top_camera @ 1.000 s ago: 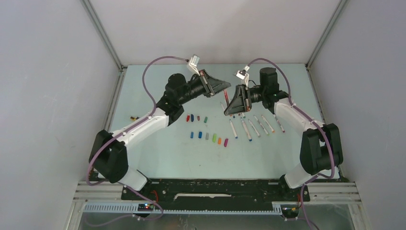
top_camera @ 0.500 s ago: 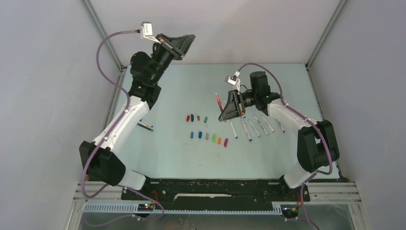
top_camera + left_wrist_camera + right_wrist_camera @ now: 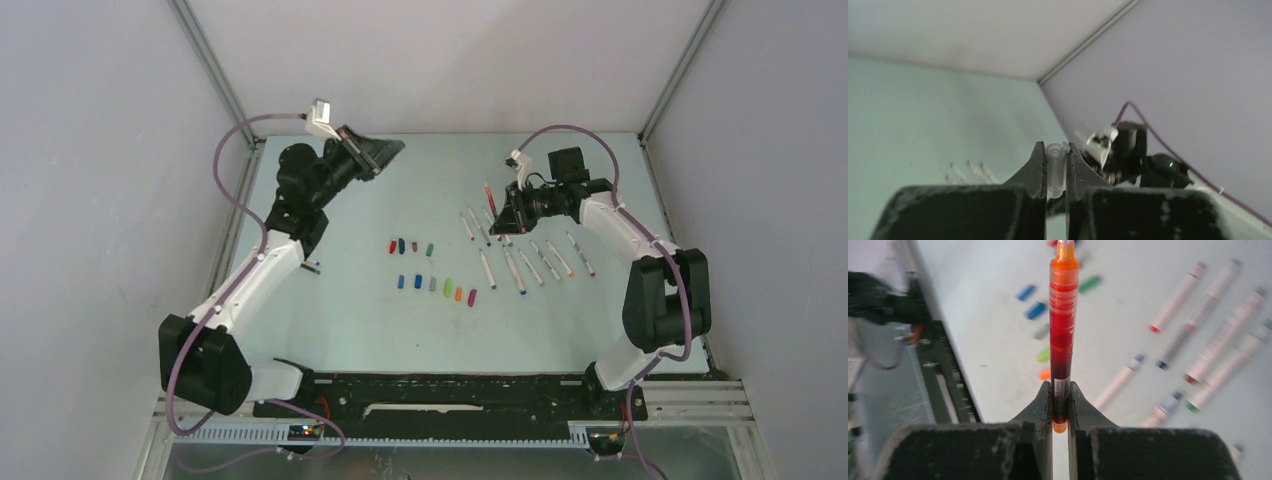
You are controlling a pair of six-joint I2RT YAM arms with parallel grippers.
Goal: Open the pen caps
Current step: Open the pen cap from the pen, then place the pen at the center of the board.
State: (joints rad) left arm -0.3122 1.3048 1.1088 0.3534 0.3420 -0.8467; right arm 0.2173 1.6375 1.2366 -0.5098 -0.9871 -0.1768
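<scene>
- The left gripper [image 3: 393, 148] hangs raised near the table's [image 3: 350, 320] far left corner, close to the back wall, its fingers pinching a translucent pen cap [image 3: 1055, 172].
- The right gripper [image 3: 1060, 390], low over the far right area, is clamped on a red pen [image 3: 1062, 320].
- Bare table lies between the arms.
- Two rows of coloured caps [image 3: 432, 266] lie mid-table.
- White pens [image 3: 525, 262] lie close beneath the right gripper.

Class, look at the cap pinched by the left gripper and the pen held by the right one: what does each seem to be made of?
The cap: probably clear plastic, smooth; its body looks see-through. The pen: likely translucent plastic, glossy; red colour shows inside, with orange ends.
</scene>
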